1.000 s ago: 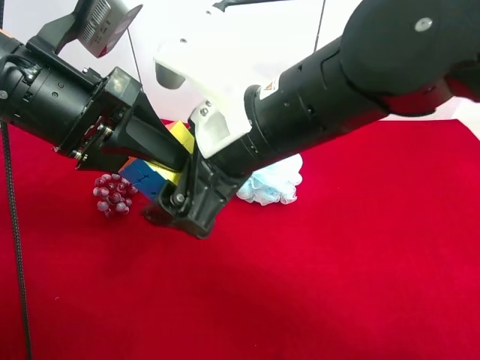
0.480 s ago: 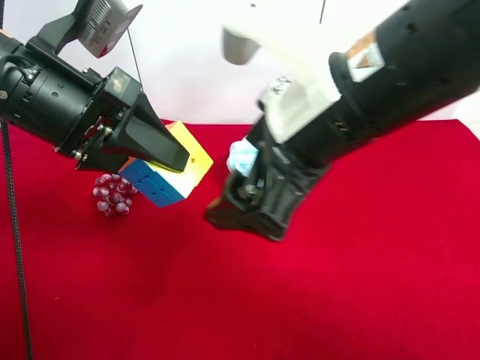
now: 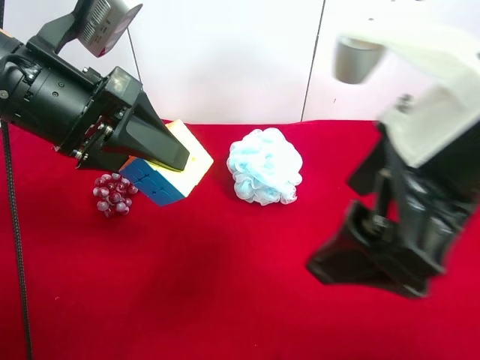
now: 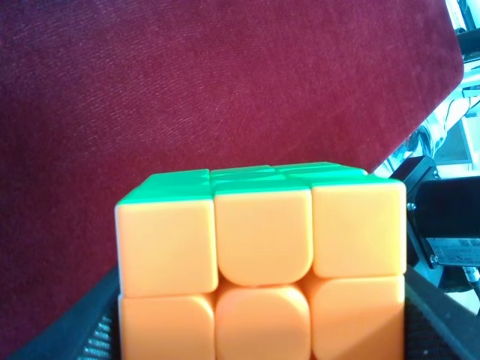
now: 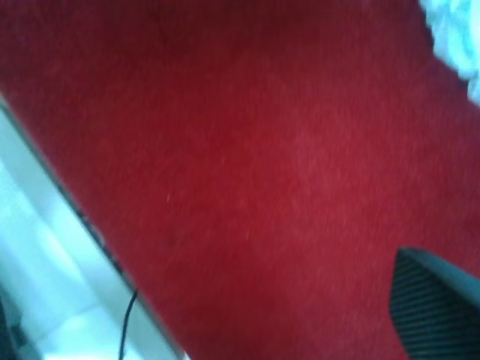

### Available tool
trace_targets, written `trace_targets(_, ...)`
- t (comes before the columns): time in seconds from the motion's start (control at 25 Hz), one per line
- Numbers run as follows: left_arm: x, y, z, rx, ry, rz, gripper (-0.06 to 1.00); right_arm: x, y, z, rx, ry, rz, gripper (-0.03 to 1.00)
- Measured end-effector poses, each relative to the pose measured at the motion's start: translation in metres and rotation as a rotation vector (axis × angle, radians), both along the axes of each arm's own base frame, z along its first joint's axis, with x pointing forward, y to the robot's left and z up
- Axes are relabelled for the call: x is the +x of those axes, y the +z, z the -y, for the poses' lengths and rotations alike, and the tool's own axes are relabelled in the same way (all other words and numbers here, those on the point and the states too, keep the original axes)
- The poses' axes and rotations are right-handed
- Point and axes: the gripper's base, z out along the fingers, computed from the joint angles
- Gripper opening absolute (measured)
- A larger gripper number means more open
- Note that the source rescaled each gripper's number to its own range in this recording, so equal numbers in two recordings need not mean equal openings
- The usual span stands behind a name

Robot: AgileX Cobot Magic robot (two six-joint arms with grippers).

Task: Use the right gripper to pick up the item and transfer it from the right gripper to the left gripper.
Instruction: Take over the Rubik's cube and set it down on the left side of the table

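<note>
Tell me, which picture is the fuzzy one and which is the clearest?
Right wrist view: fuzzy all over, the red cloth smeared and the blue puff a pale blur at the edge. Left wrist view: clearest, the cube crisp and huge. Exterior high view: sharp on the grapes, evenly lit.
</note>
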Motion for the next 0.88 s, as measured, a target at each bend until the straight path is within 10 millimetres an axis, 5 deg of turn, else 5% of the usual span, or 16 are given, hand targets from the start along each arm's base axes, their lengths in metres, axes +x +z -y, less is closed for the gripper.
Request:
trace_targets(0.48, 0.000, 0.000, 0.000, 0.000, 0.000, 0.000, 0.00, -0.067, -0.053, 0.090, 0.025, -0.100, 0.039, 1.00)
trace_targets(0.88, 0.000, 0.000, 0.000, -0.001, 0.001, 0.000, 0.00, -0.090, -0.056, 0.128, 0.190, -0.196, 0.189, 1.00)
